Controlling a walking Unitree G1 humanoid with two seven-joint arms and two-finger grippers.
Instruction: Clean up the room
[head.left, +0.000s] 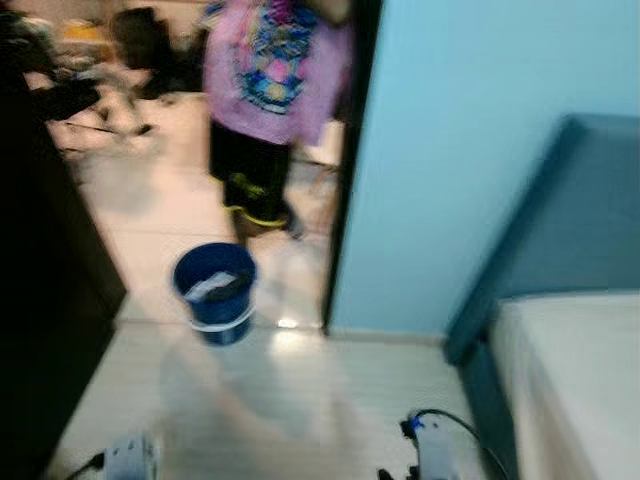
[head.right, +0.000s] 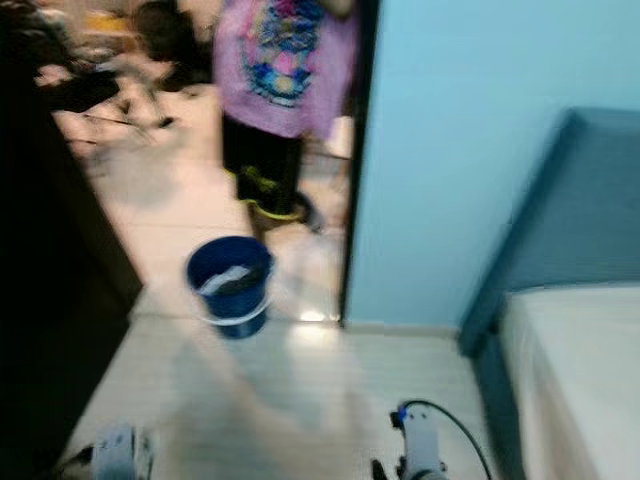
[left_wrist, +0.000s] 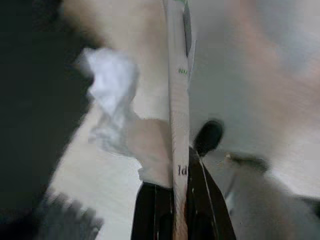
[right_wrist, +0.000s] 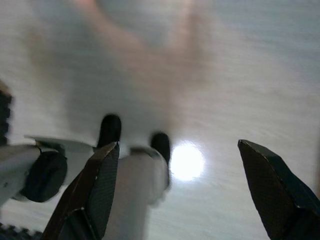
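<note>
Blue bucket (head.left: 214, 290) with white trash inside sits on the floor by the doorway; left hand (left_wrist: 180, 210) pinches a flat packet (left_wrist: 179, 100), right hand (right_wrist: 185, 190) spread wide.

The pale, glossy tiled floor (head.left: 300, 400) spreads out below me, catching a bright glare near the doorway. A round blue plastic bucket (head.left: 214, 291) with a white band stands upright on it, just beside the door's edge, with something pale crumpled inside. Behind the bucket a person (head.left: 268, 110) stands on the same floor. Farther back, blurred dark clutter (head.left: 90, 80) lies scattered over the tiles.
</note>
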